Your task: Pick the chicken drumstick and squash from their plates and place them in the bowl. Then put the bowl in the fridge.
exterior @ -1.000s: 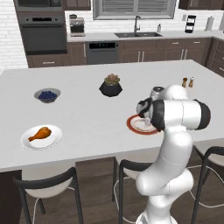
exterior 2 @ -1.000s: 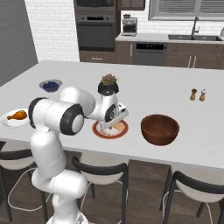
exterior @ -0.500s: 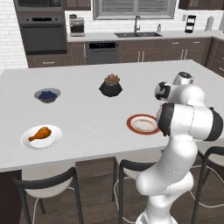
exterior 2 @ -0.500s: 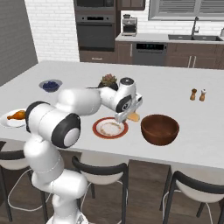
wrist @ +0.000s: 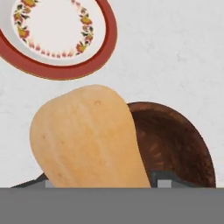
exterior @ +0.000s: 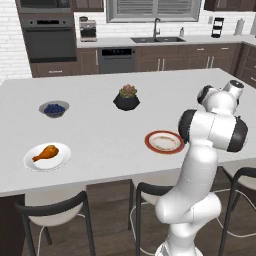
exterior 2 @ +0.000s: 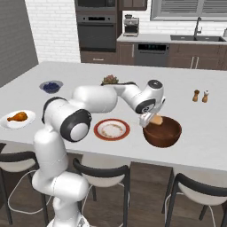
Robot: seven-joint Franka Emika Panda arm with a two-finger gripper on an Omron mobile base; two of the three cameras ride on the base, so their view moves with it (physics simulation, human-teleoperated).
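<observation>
The gripper [exterior 2: 153, 120] hangs over the near-left rim of the bowl [exterior 2: 165, 134], jaws spread wide around the squash [exterior 2: 156, 119] and clamped on it; the red-rimmed plate [exterior 2: 111, 129] sits bare just beside. To do this well, I'd carry it further over the bowl's middle, lower it, then let go; released here, it could clip the rim. In the hand view the squash's [wrist: 89, 139] long axis runs away from the fingers, rounded end leading; the chicken drumstick [exterior: 44, 153] waits on 1 white plate [exterior: 60, 159], well apart.

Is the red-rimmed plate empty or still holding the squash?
Empty: the red-rimmed plate shows bare centre; the squash is in the claw above the bowl.
</observation>
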